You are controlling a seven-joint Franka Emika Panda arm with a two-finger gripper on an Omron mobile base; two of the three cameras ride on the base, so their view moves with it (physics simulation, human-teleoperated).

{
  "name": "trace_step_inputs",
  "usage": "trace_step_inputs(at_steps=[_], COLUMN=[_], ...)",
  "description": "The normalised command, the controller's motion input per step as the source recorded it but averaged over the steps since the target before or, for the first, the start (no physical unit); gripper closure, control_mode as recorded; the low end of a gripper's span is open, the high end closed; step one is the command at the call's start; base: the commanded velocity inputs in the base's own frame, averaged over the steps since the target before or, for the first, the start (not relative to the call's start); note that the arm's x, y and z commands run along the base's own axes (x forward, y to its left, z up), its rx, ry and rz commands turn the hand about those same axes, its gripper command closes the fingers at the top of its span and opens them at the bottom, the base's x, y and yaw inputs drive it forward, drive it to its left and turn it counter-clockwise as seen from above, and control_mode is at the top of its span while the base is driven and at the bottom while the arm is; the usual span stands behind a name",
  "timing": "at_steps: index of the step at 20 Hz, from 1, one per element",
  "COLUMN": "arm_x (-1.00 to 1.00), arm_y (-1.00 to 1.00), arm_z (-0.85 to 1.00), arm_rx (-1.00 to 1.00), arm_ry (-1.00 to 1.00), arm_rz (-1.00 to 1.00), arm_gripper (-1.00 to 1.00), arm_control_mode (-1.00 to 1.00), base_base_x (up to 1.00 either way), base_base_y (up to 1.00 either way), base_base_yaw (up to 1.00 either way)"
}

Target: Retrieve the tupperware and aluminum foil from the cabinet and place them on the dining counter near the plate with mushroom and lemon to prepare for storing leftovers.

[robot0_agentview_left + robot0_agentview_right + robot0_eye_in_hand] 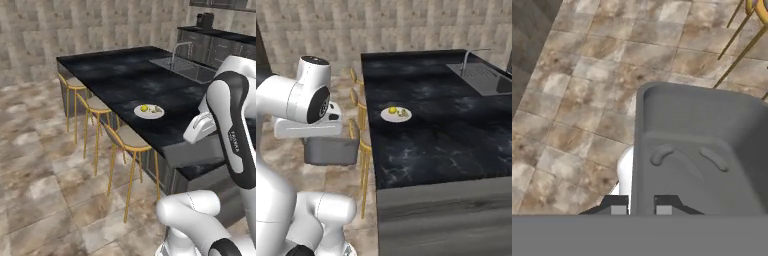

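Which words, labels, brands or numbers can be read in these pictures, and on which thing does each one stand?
Small light lettering runs along the white robot arm's black band in the left base view: too blurred to read.
No print shows on the tupperware, the plate, the dining counter or the stools.

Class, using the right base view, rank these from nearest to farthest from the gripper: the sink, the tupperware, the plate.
1. tupperware: held in the gripper, hanging over the floor left of the dining counter.
2. plate: on the counter's left part.
3. sink: far right corner.
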Motion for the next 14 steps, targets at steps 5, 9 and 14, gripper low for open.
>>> trace_step_inputs(at_steps=[5,9,14], arm_x=[0.0,0.0,0.0], arm_y=[0.0,0.0,0.0], arm_z=[0.0,0.0,0.0], arm_rx=[0.0,0.0,0.0], arm_ry=[0.0,0.0,0.0], arm_rz=[0.0,0.0,0.0], arm_gripper=[1.0,1.0,1.0], arm_control_mode=[1.0,1.0,1.0], base_base_x=[0.72,0.71,0.64], base_base_y=[1.0,1.0,0.99], base_base_yaw=[-0.55,-0.55,-0.55])
